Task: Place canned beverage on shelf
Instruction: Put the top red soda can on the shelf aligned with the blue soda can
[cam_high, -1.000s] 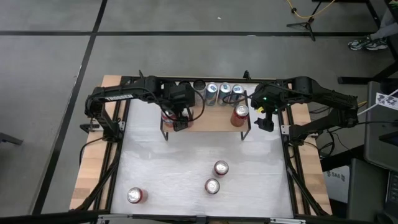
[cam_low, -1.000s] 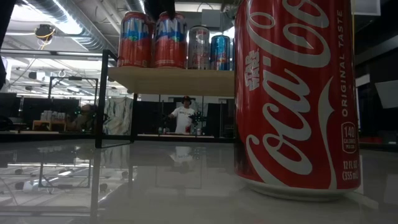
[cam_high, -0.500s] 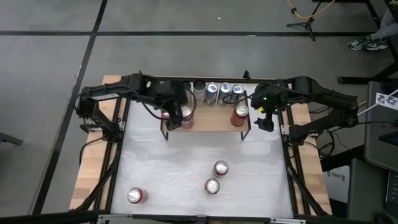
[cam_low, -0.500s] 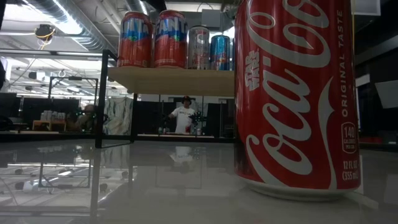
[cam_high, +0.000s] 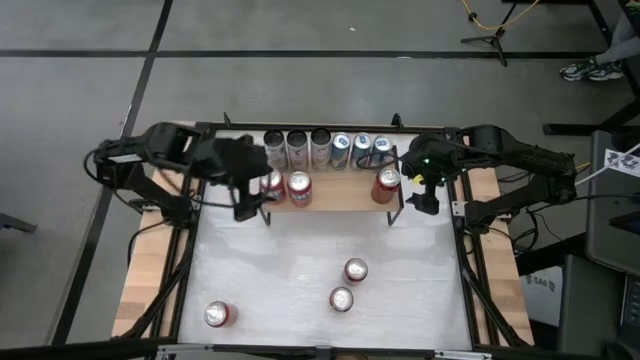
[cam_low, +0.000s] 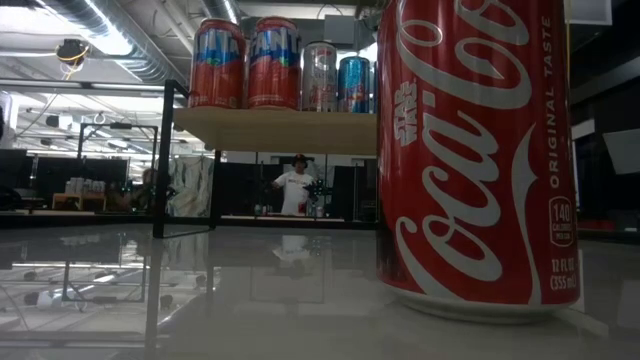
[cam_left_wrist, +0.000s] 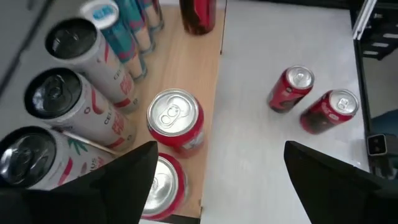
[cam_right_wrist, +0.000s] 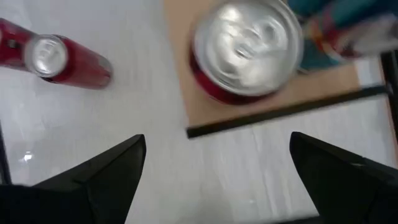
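the shelf (cam_high: 335, 190) stands at the far side of the worktop (cam_high: 300, 270). on it, six cans line the back and three red cans sit along the front: two (cam_high: 285, 186) at the left end, one (cam_high: 387, 183) at the right. three more red cans (cam_high: 345, 284) stand on the worktop. the left gripper (cam_high: 243, 200) hovers off the shelf's left end, jaws spread, holding nothing. the right gripper (cam_high: 424, 196) hangs just off the right end, jaws spread and empty.

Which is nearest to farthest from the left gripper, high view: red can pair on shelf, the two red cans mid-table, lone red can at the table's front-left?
From the left gripper:
1. Red can pair, on the shelf, just beside it.
2. Two mid-table cans, toward the right.
3. Lone front-left can, farthest, though close to item 2.
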